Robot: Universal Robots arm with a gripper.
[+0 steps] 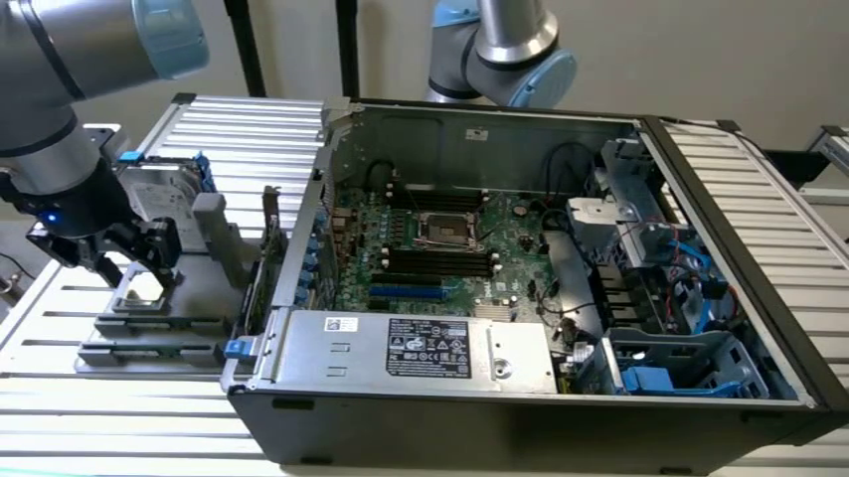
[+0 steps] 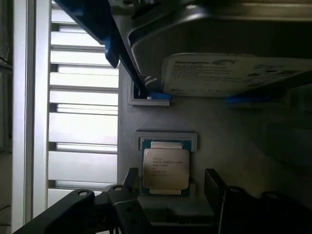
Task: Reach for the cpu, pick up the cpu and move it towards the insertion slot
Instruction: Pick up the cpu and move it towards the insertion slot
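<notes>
Slatted metal bench [image 1: 133,417], pincer [image 2: 170,178] spread wide astride the cpu [image 2: 165,168], hard drive [image 2: 234,73] partly cut off

Count one cpu [image 1: 139,288] [image 2: 165,168] at nine o'clock of one open computer case [image 1: 531,427]; inside, one insertion slot [image 1: 448,231] toward twelve, one power supply [image 1: 424,348] at six; one hard drive [image 1: 166,199] [image 2: 234,75], one gripper [image 1: 119,256] [image 2: 170,187], two fingers [image 2: 214,183].

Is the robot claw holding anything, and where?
Nothing is held. The open gripper hangs over the chip, one finger on each side; the chip lies in its grey holder.
</notes>
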